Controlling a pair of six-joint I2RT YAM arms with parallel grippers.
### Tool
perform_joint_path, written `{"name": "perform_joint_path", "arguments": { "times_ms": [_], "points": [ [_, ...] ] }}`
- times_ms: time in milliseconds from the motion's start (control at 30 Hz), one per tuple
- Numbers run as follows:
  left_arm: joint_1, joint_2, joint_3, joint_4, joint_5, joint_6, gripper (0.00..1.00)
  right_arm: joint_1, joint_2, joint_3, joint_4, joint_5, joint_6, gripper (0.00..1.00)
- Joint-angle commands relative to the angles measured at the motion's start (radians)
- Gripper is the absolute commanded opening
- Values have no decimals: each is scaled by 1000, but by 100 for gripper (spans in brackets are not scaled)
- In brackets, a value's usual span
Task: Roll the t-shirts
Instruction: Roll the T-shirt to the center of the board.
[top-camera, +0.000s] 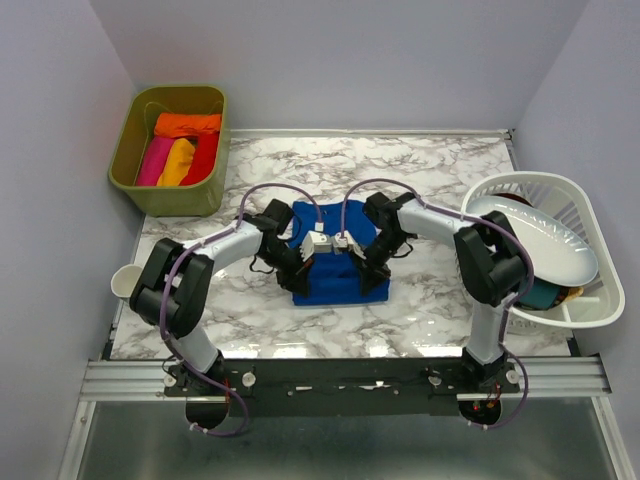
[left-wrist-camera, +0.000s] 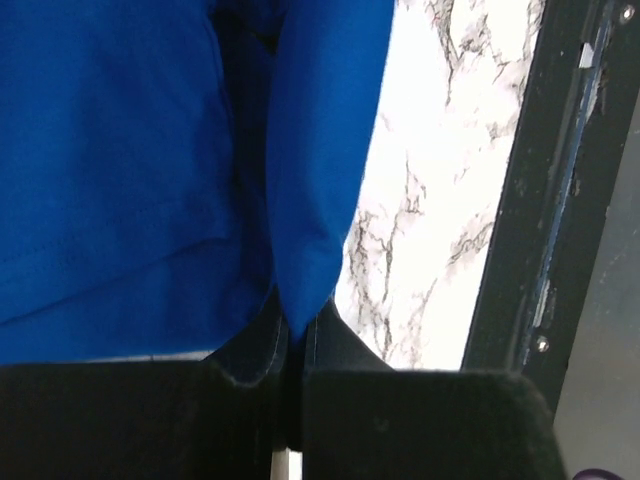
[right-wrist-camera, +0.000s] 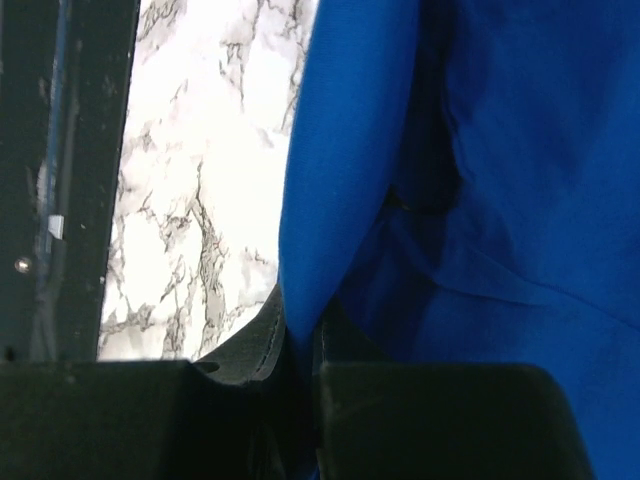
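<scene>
The left gripper (left-wrist-camera: 297, 335) has its fingers closed tight on a fold of the royal-blue t-shirt (left-wrist-camera: 120, 150). The pinched edge of cloth rises from between the pads. In its wrist view the rest of the shirt fills the space ahead and to the left of the fingers. Bare marble table (left-wrist-camera: 430, 200) lies to their right, and past that runs the dark rail (left-wrist-camera: 560, 200).

The right gripper (right-wrist-camera: 300, 335) mirrors it, closed in the same way on another fold of the same shirt. Here the blue cloth spreads ahead and to the right of the fingers, with marble and then the rail to their left.

From above, the two grippers sit close together over the shirt, one at each side of it, with the cloth bunched on the table between and under them.

Well away from the left gripper, on its outer side and farther back, stands the olive-green bin (top-camera: 185, 198). It holds rolled t-shirts (top-camera: 178, 160) in orange, pink, yellow and red. A white cup (top-camera: 125, 282) stands at the table's edge beside the left arm. On the right gripper's outer side, a white basket (top-camera: 590, 305) holds a white plate (top-camera: 540, 245).
</scene>
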Motion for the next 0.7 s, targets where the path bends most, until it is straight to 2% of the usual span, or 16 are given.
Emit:
{"name": "perform_joint_path", "arguments": {
  "times_ms": [0, 233, 333, 367, 433, 500, 567, 667],
  "points": [
    [3, 94, 28, -133, -47, 28, 0, -26, 117, 101, -254, 0, -46, 9],
    [34, 168, 67, -152, -60, 10, 3, -32, 210, 144, -288, 31, -22, 10],
    [43, 168, 64, -144, -82, -2, 13, -32, 256, 163, -289, 48, 24, 11],
    [45, 162, 58, -134, -91, -4, 20, -32, 283, 184, -288, 62, 41, 11],
    [57, 133, 35, -120, -118, -12, 25, -31, 314, 218, -306, 71, 73, 11],
    [66, 108, 14, -104, -146, -15, 36, -32, 355, 265, -332, 80, 92, 11],
    [95, 68, 3, -106, -171, -16, 41, -32, 384, 294, -340, 94, 127, 11],
    [140, 34, 0, -127, -213, -16, 43, -32, 421, 328, -348, 111, 173, 11]
  ]
}}
